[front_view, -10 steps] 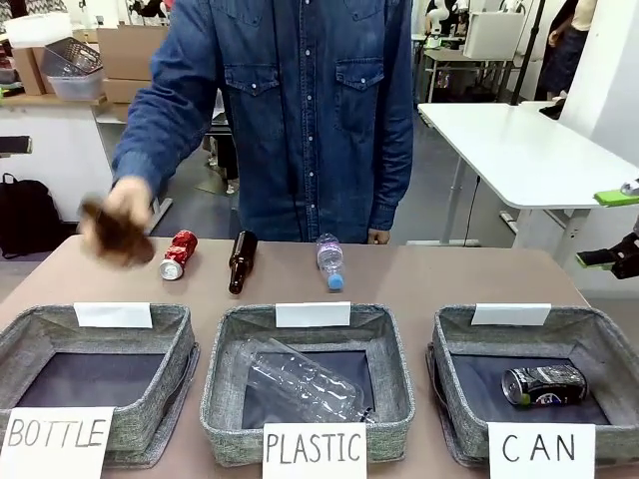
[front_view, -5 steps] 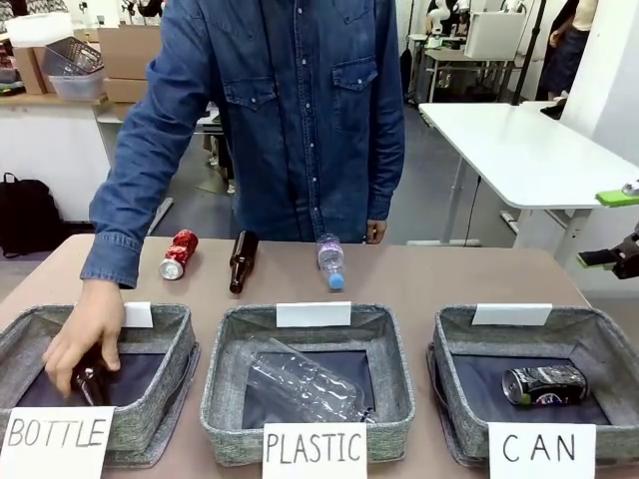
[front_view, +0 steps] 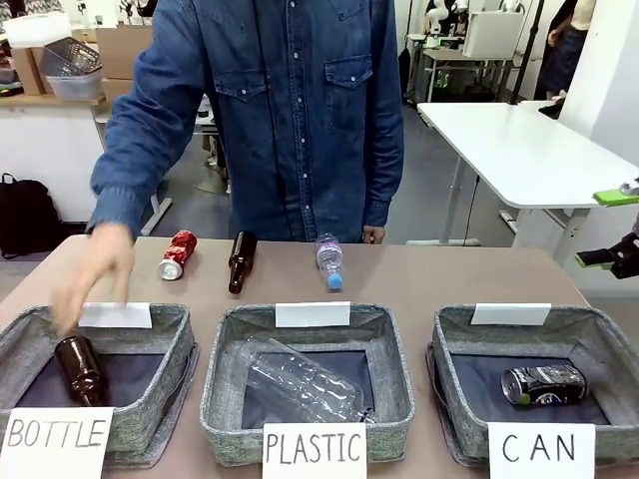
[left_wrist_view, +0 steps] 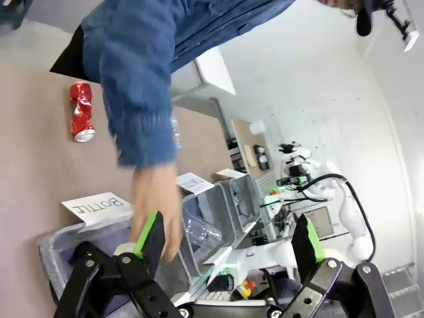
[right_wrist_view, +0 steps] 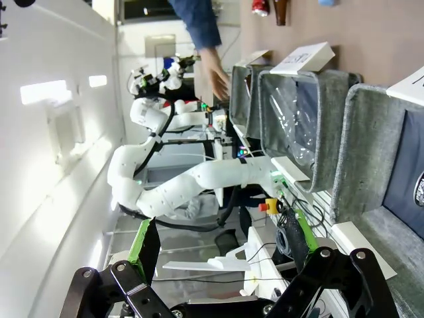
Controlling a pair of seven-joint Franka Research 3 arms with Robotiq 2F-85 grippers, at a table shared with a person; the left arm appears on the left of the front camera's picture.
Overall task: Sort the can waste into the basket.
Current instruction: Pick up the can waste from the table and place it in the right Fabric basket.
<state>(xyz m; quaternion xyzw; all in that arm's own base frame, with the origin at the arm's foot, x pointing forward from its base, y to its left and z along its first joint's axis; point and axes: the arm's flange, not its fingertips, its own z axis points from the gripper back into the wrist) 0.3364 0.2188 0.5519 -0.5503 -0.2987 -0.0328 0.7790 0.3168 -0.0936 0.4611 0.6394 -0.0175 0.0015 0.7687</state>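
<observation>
Dark can lies on its side inside the basket signed "CAN", at the right end of the worktop. Red can lies on the worktop at the far side, well apart from that basket, with a brown bottle just beside it and a small plastic bottle further right. The person's hand hangs above the "BOTTLE" basket, which contains a second brown bottle. A clear plastic bottle rests in the "PLASTIC" basket. Left gripper: fingers spread wide, nothing between them. Right gripper: fingers likewise spread wide and empty.
</observation>
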